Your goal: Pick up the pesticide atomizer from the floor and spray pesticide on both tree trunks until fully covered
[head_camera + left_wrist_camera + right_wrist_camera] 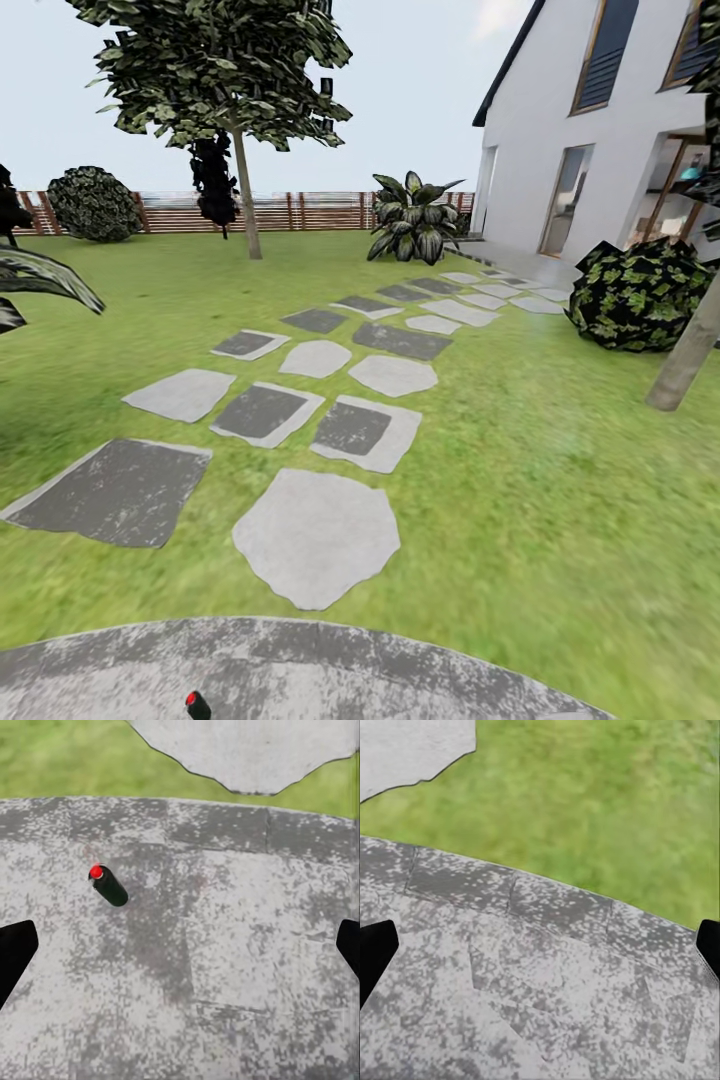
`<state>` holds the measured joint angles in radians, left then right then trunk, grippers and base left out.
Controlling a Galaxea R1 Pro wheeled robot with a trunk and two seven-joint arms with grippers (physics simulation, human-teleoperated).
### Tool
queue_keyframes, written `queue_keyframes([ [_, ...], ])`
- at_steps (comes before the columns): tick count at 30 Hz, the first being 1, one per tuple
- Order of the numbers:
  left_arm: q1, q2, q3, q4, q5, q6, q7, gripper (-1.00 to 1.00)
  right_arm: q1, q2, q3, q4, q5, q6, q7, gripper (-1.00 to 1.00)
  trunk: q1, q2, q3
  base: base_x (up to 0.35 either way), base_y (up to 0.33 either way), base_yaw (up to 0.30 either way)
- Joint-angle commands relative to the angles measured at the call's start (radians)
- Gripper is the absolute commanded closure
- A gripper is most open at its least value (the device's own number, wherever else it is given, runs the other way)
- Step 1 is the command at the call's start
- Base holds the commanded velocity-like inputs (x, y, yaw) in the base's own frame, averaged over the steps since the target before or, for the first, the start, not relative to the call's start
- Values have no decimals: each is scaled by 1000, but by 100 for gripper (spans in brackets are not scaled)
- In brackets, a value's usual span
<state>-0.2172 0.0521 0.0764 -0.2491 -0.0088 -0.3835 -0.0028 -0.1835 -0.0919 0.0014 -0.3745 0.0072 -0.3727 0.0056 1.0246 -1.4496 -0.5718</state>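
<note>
Left wrist view shows the pesticide atomizer (109,886) — slim, dark, red-topped — standing on the mottled grey floor (225,945), upper left of frame, between the left gripper's (180,952) spread fingertips. Head view adds a tree (243,190) far off. Right gripper (540,952) spread too — bare paving beneath.

The pesticide atomizer (109,886) (dark, red-topped) stands on the grey floor (225,967) near its curved edge.

The pesticide atomizer (197,706) and right tree trunk (688,352) are cut by the head view's edges.
</note>
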Motion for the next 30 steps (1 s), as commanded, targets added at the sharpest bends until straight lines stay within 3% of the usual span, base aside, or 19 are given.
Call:
queue_keyframes([
  [1,-1,0,4,1,-1,-3,0,-100,-1,0,1,1,1,-3,1,-100,0,0,-1,260,-167,0],
  [7,-1,1,5,1,-1,-3,0,-100,-1,0,1,1,2,-3,1,-100,0,0,-1,272,-188,39],
  [23,-1,3,5,1,4,-3,0,-100,-1,0,2,2,0,-3,0,-100,0,0,-1,259,-205,258],
  [30,-1,3,6,1,4,-3,0,-100,-1,1,2,0,0,-3,1,-100,0,0,-1,160,-247,70],
])
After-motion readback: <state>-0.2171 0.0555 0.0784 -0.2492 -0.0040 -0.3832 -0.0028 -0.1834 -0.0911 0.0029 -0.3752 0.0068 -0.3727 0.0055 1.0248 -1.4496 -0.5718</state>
